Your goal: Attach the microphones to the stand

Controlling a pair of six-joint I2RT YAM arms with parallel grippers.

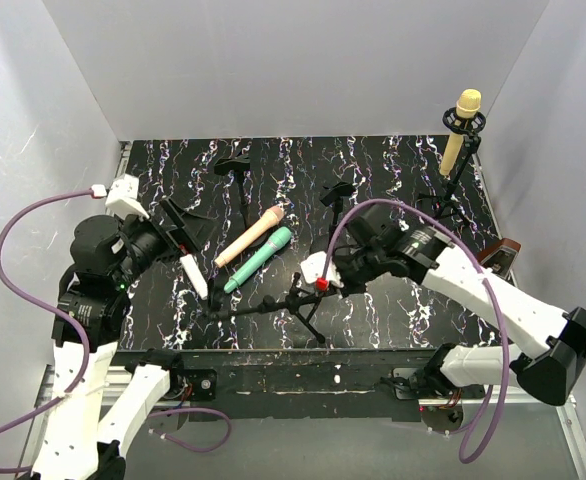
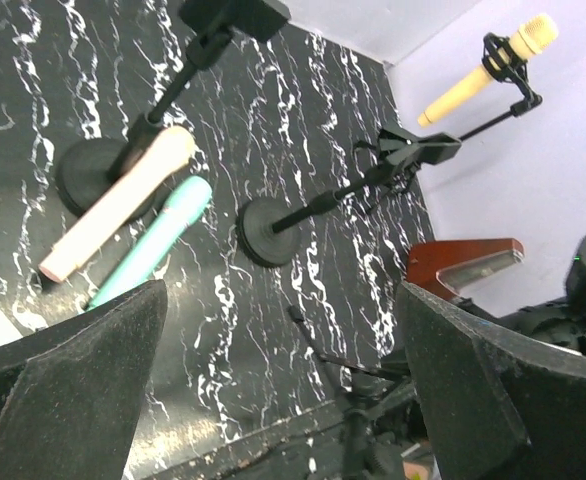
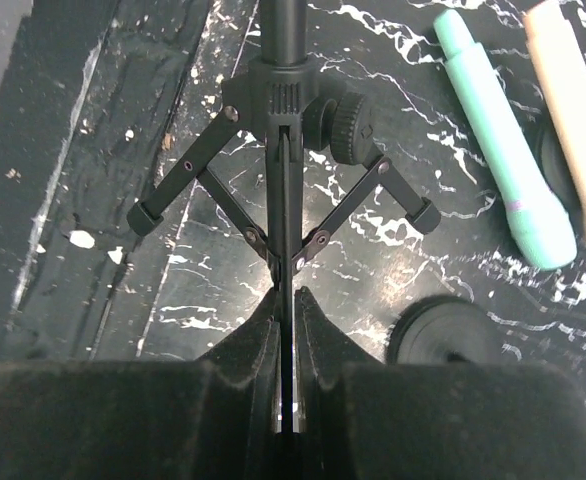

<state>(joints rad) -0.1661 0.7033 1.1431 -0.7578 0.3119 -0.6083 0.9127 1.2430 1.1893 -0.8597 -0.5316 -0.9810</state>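
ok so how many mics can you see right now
4. The yellow-tan microphone is clipped in the far-right stand. The peach-pink microphone and teal microphone lie side by side mid-table. The white microphone lies by the left gripper. The arms could hide more.

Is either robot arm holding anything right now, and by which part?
The right gripper, jaws shut, pinches a tripod stand in midair by the thin central rod between its legs. The left gripper has its jaws wide open, holding nothing.
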